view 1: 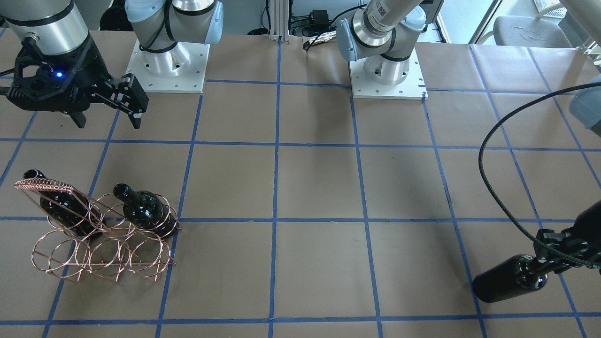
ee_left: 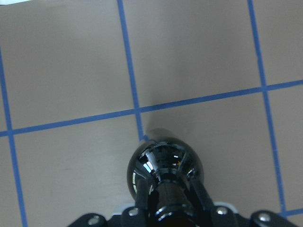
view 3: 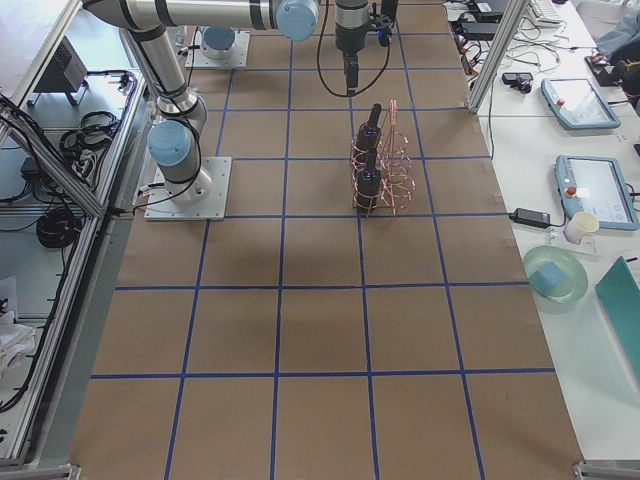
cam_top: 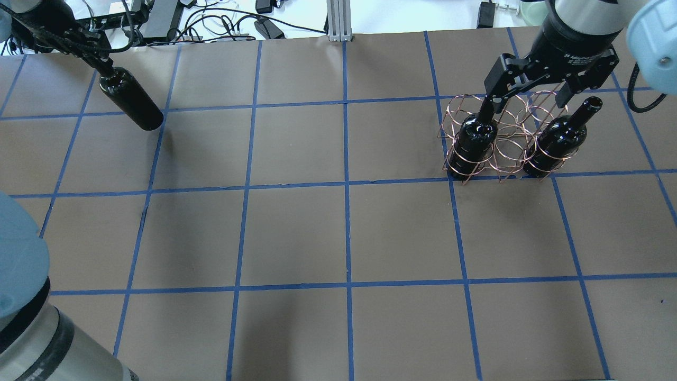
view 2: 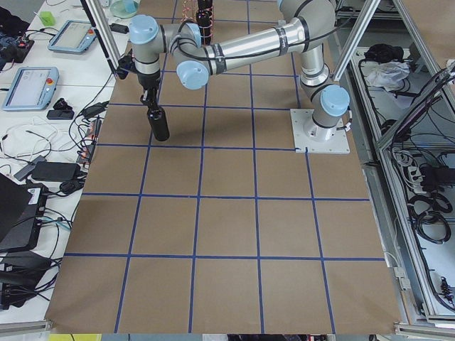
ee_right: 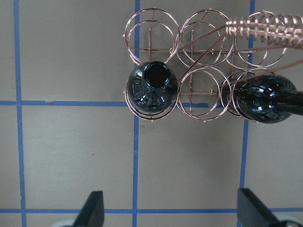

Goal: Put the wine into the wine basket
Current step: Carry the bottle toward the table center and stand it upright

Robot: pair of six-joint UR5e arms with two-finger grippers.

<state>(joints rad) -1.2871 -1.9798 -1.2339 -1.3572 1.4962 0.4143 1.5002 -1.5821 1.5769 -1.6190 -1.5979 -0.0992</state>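
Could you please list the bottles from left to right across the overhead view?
The glossy black glass wine bottle in the left hand → second black bottle at the left end of the copper wire rack → third black bottle at its right end.

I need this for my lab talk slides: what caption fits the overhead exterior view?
Left gripper holds the wine by its neck while the open right gripper hovers near the wine basket holding two bottles.
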